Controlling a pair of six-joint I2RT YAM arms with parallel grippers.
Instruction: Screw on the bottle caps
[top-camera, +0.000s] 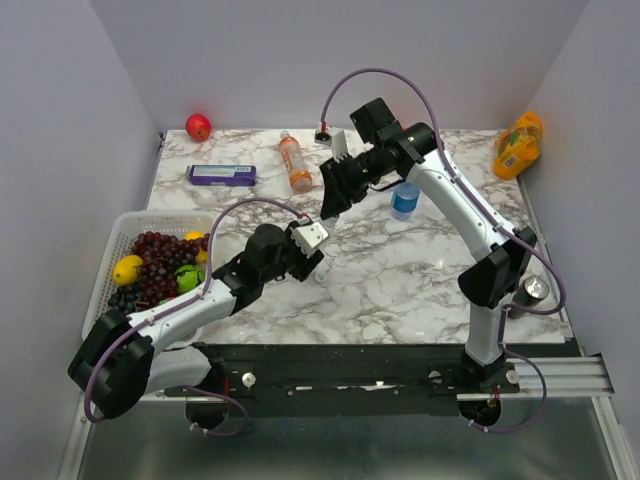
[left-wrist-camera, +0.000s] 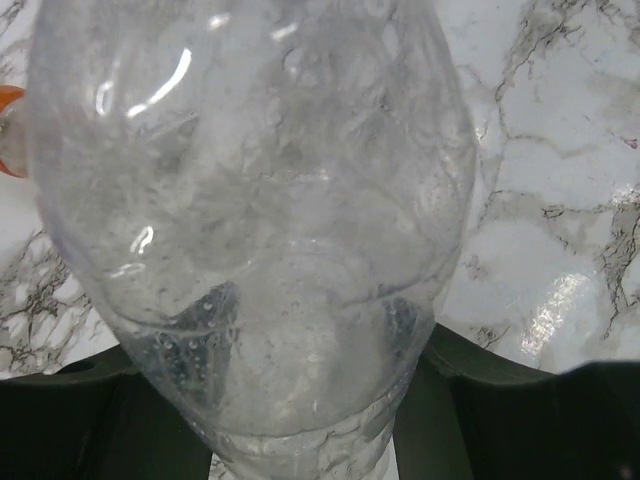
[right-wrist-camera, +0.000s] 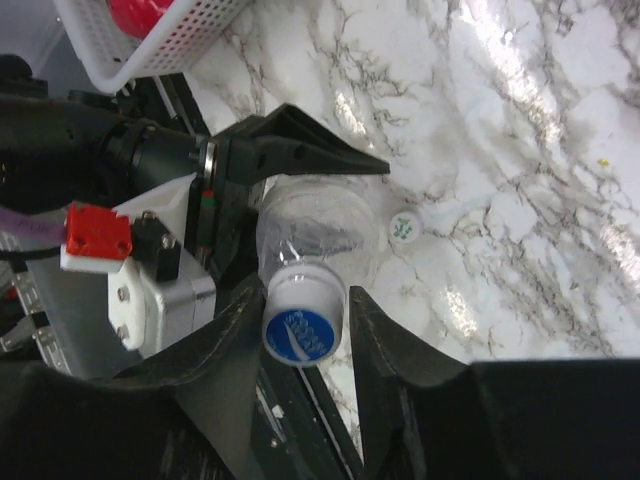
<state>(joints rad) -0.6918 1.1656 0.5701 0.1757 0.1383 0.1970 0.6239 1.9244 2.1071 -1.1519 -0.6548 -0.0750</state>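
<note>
Here, cap (right-wrist-camera: 303, 320) atop bottle (right-wrist-camera: 320, 225) sits within the right end effector (right-wrist-camera: 305, 297).

From above, the clear bottle (top-camera: 320, 266) is mostly hidden where the arms meet, and its cap is too small to make out. The right arm (top-camera: 455, 195) covers part of the blue-labelled bottle (top-camera: 405, 203). In the left wrist view the clear bottle runs past the far and near edges, and the orange bottle (left-wrist-camera: 8, 130) is a sliver at the left. In the right wrist view the blue-topped cap (right-wrist-camera: 303, 325) hides the bottle's neck, and the basket (right-wrist-camera: 170, 50) is cut off.
</note>
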